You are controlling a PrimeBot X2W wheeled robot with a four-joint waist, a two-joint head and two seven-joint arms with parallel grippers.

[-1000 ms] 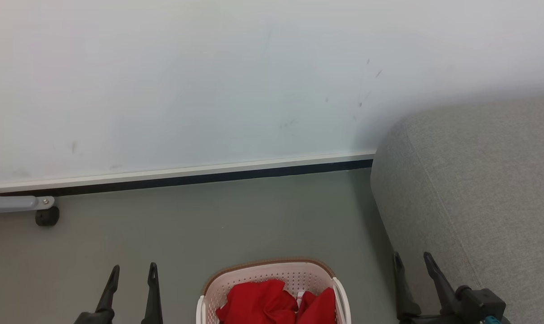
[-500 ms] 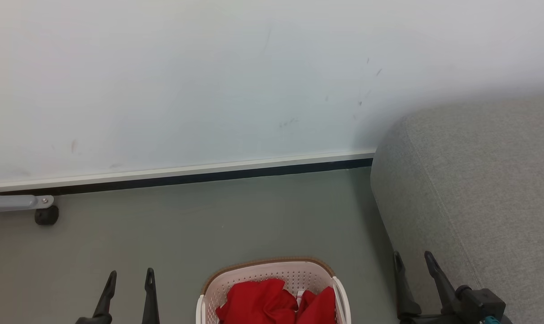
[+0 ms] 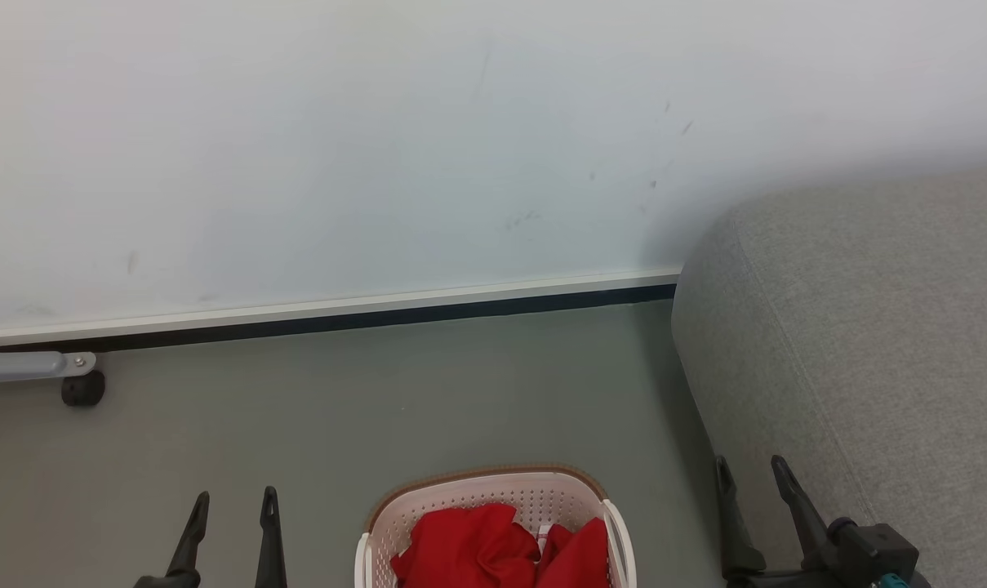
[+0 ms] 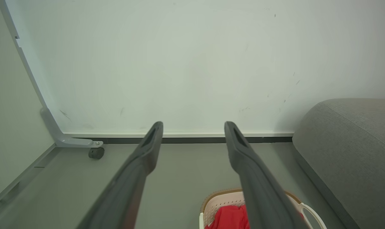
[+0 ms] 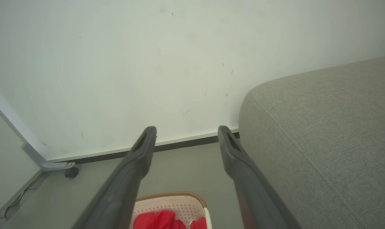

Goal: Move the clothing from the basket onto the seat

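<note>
The cream-white basket (image 3: 493, 492) with a brown rim band stands on the grey floor at the bottom centre of the head view, cut off by the frame edge. Bright red clothing (image 3: 493, 547) lies crumpled inside it, a sliver of white trim showing. The grey sofa seat (image 3: 869, 343) rises at the right. My left gripper (image 3: 236, 498) is open and empty, left of the basket. My right gripper (image 3: 750, 465) is open and empty, in front of the sofa's side. The left wrist view has the basket (image 4: 217, 200) and clothing (image 4: 230, 218) beneath the open left gripper (image 4: 194, 124). The right wrist view shows the basket (image 5: 173, 202), clothing (image 5: 160, 220), the sofa (image 5: 323, 127) and the open right gripper (image 5: 187, 128).
A white wall board (image 3: 379, 147) with a dark bottom strip closes the far side. A grey bracket with a black caster (image 3: 81, 390) sits on the floor at the far left. Bare grey floor (image 3: 379, 392) lies between basket and wall.
My left gripper has dropped slightly lower in the head view. The picture has shifted up a little. Basket, clothing and right gripper stay as they were.
</note>
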